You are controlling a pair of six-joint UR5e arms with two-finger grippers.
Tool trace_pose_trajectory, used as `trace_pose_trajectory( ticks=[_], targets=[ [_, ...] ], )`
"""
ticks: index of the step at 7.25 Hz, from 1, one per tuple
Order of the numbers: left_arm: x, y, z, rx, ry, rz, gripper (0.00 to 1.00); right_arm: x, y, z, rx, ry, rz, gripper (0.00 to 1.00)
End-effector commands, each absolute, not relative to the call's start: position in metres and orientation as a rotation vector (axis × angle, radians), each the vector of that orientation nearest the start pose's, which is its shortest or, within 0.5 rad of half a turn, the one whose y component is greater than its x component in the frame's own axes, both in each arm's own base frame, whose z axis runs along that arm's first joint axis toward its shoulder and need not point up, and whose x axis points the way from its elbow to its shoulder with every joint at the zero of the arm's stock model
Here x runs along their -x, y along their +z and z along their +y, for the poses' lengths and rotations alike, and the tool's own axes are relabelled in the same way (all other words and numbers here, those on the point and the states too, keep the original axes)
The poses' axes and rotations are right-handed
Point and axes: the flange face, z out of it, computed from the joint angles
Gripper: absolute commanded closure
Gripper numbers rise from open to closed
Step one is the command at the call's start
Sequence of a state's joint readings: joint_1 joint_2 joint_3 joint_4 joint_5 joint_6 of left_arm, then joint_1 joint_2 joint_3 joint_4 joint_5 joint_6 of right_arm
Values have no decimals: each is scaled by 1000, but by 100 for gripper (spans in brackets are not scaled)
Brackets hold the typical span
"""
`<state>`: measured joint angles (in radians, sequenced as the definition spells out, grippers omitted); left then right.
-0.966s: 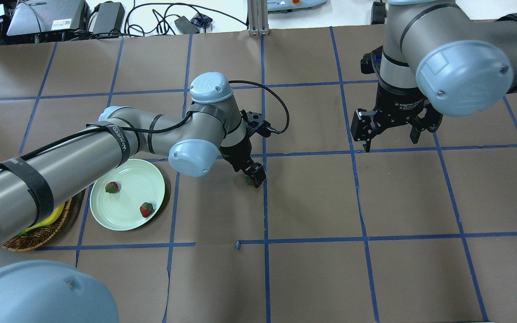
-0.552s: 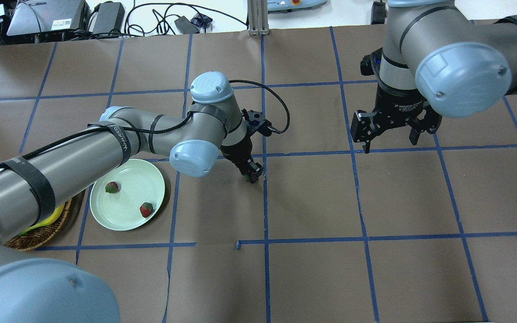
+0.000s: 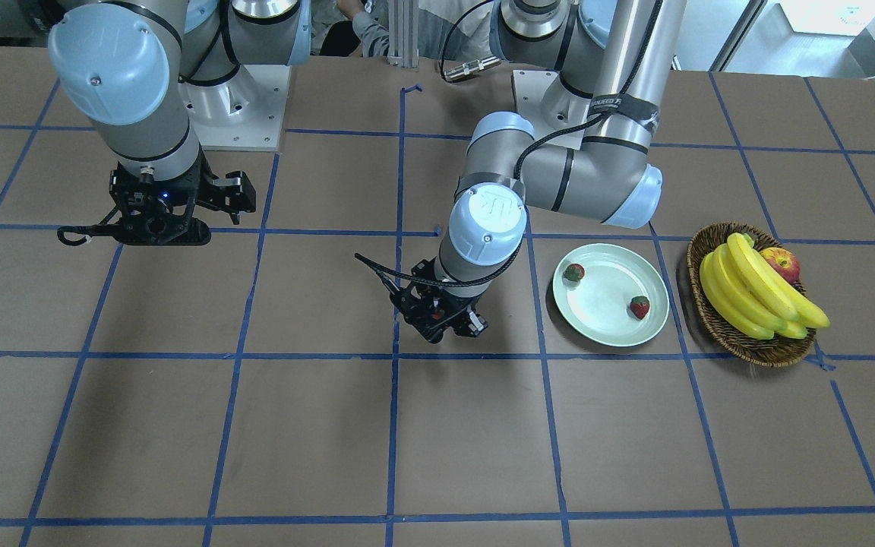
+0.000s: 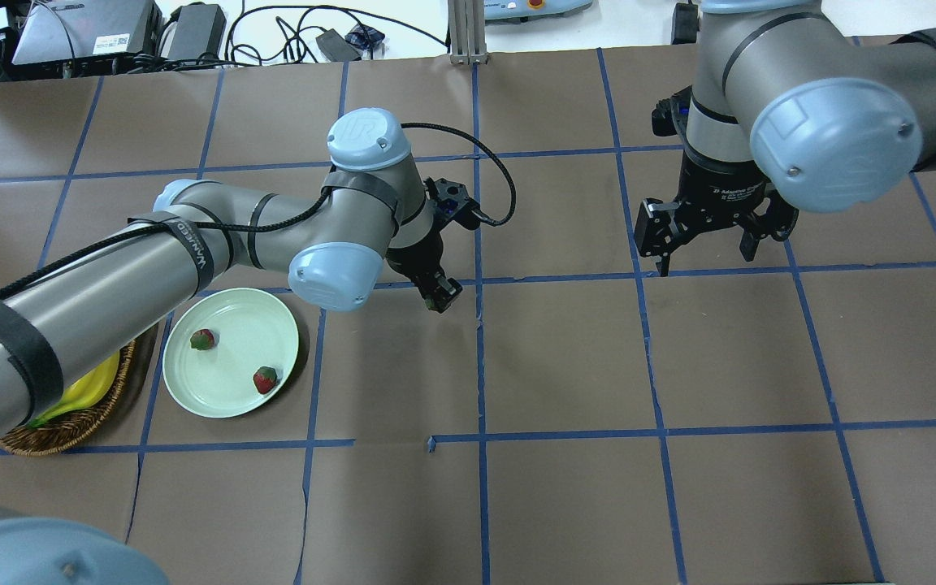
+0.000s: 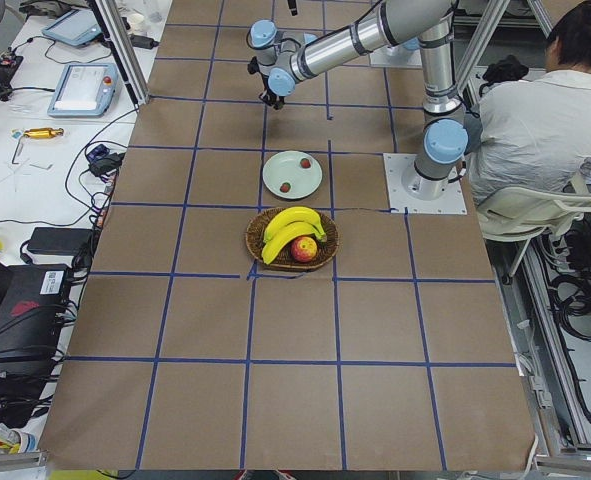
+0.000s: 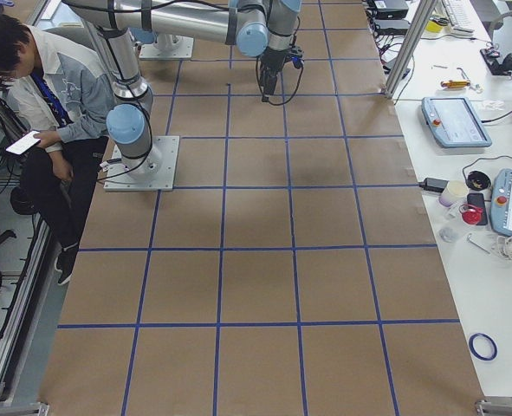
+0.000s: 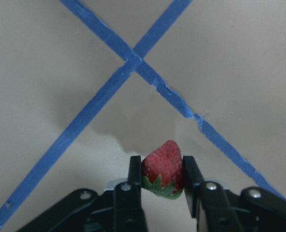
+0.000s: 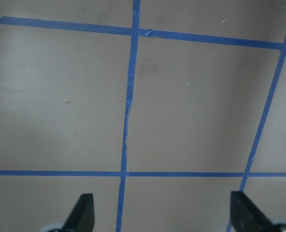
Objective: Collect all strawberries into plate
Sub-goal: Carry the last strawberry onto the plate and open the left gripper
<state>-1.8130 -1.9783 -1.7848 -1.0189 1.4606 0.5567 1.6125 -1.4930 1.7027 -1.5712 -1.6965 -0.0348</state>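
Open bench (image 4: 370, 357) lies between the left hand (image 4: 441, 297), pinching the held strawberry (image 7: 163, 166) above the surface, and the plate (image 4: 216, 406). On the plate, the far strawberry (image 4: 203, 340) sits toward the far left rim and the near strawberry (image 4: 265, 379) toward the near right rim, with bare plate between them. The left arm (image 4: 110, 284) passes above the plate's far left rim. The basket (image 4: 70, 431) stands just beside the plate's left side. The right hand (image 4: 708, 256) hangs well apart, fingers spread.
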Motion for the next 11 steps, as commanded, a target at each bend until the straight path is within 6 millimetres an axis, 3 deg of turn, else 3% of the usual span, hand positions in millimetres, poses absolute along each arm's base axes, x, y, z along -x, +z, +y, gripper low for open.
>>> trace_pose_trajectory(
  ticks=[1,3,4,6,8,9,10,11],
  targets=[
    [200,239,-542,-1100,168,3032,100,-142,387,-489,153,337,3243,0],
    [109,243,-543,-1067,401,2970,100,-143,387,-489,149,334,3239,0],
    [80,237,-542,-1057,459,2960,100,-143,387,-489,146,331,3240,0],
    [51,217,-530,-1035,549,2956,100,-143,387,-489,151,329,3240,0],
    [46,212,-530,-1005,566,2966,1,-143,388,-490,146,316,3245,0],
    [46,216,-531,-1003,554,2962,0,-143,390,-491,146,311,3245,0],
    [43,225,-534,-883,527,2971,0,-143,391,-491,149,309,3247,0],
    [34,249,-549,-636,430,3001,0,-142,393,-492,148,304,3247,0]
  ],
)
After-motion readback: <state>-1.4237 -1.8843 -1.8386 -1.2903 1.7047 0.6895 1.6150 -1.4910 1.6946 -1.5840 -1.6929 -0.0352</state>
